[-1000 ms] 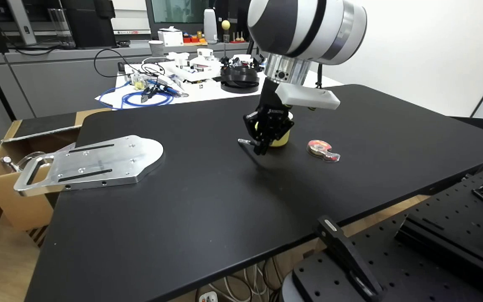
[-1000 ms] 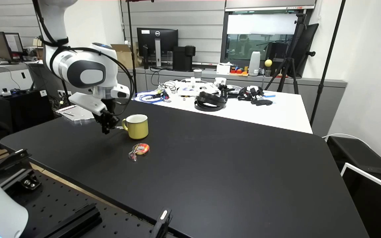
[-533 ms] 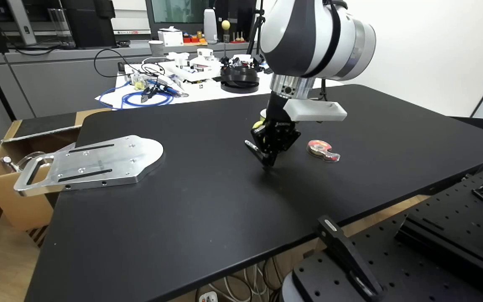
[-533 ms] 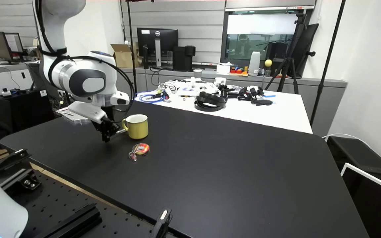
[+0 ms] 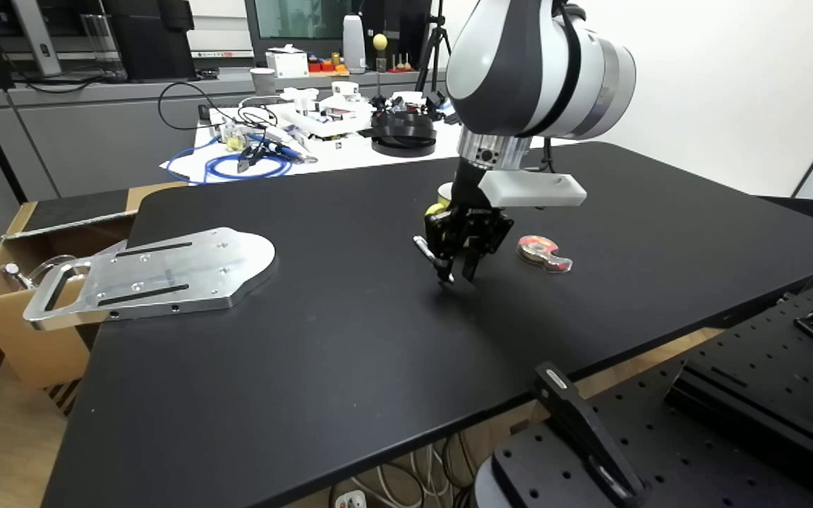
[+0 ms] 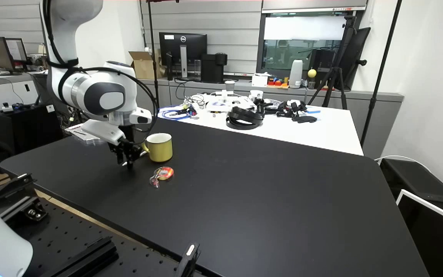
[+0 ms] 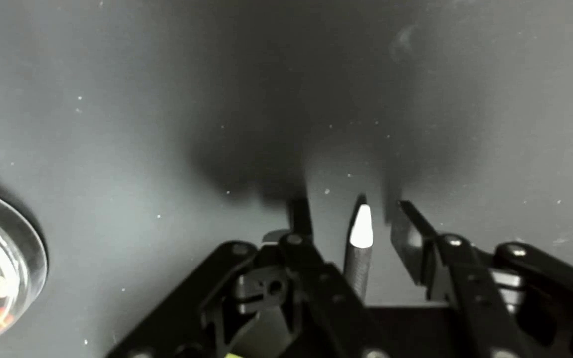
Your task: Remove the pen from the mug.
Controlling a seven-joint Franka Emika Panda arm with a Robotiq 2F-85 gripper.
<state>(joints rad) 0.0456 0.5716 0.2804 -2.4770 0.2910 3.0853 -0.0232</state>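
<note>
A slim, white-tipped pen [image 7: 360,252]

In an exterior view I look slantwise down across the matte black counter [image 5: 293,395]; the jaws show large, right of centre, with the yellow-green ceramic mug [image 5: 443,197] partly hidden behind them. In an exterior view at a flatter angle, the jaws are smaller, left of centre, and beyond them lies the cluttered white bench [image 6: 321,132], which both exterior views take in. My wrist view faces down from close above the jaws; the clear plastic tape dispenser [image 7: 3,278] left of them there also appears in both exterior views.
</note>
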